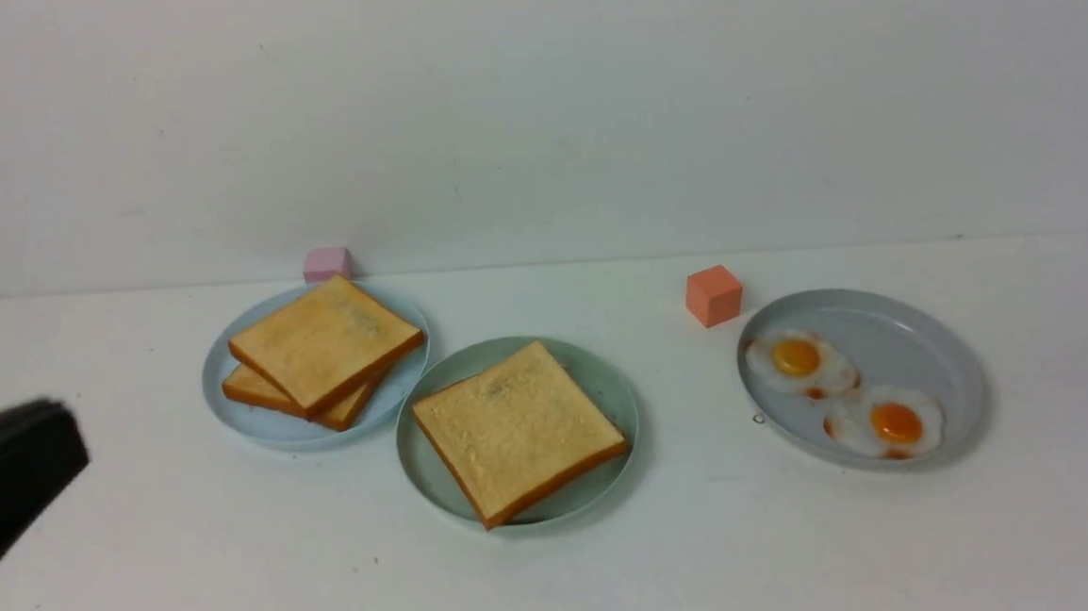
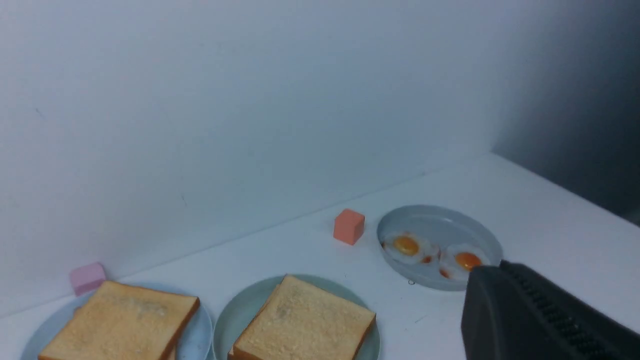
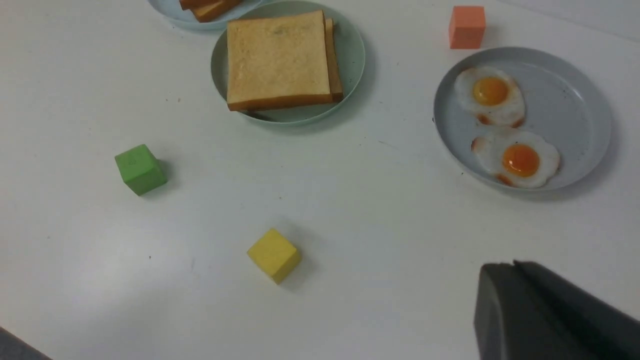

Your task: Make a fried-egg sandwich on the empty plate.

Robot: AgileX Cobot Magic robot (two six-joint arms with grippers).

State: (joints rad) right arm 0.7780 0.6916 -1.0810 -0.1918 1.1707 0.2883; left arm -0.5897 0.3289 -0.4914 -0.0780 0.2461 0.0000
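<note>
A round, shallow, pale mint-green plate (image 1: 608,388) sits near the middle of the white desk (image 1: 710,550). It carries a square golden-brown toast sandwich (image 1: 517,430) with a darker orange crust. The right wrist view shows a second slice's edge peeking out from under the top slice; whether an egg lies between them cannot be told. Just to its left and a little farther back, almost touching it, a round pale blue plate (image 1: 229,412) holds a bare stack of two toast slices (image 1: 324,342), the upper one skewed across the lower. A small pink cube (image 1: 327,263) stands behind that plate, against the white wall. Well to the right lies a larger round grey plate (image 1: 933,338) with two white toy fried eggs with orange yolks, one (image 1: 800,363) farther back and one (image 1: 887,422) nearer, side by side and close to touching. A small orange cube (image 1: 713,295) stands just beside the grey plate's far left rim. Nearer the robot, a green cube (image 3: 140,169) and a yellow cube (image 3: 274,255) stand apart on bare desk. The black left gripper (image 1: 63,437) hangs at the left edge of the front view, clear of the plates, its jaws pressed together on nothing. The black right gripper (image 3: 514,266) shows only in its own wrist view, above bare desk near the grey plate, jaws likewise closed and empty.
</note>
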